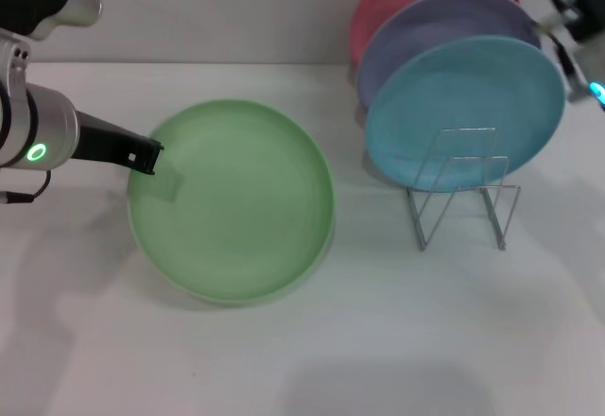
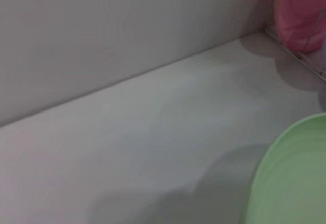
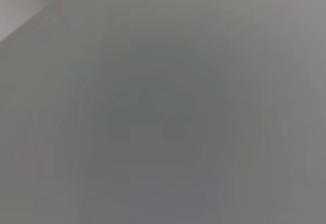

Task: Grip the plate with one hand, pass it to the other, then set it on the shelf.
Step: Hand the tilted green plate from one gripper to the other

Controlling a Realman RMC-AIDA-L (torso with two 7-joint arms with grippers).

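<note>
green plate (image 1: 232, 200) lies flat on the table (image 1: 378, 340), left gripper (image 1: 144, 156) at its rim, grip unclear; next, lift.

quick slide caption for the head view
Left gripper at the green plate's rim; three plates stand in the wire rack.

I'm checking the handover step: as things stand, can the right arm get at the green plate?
Probably not yet. The right gripper sits far off behind the rack, whose upright plates stand between it and the green plate, where the left gripper is at the rim.
</note>
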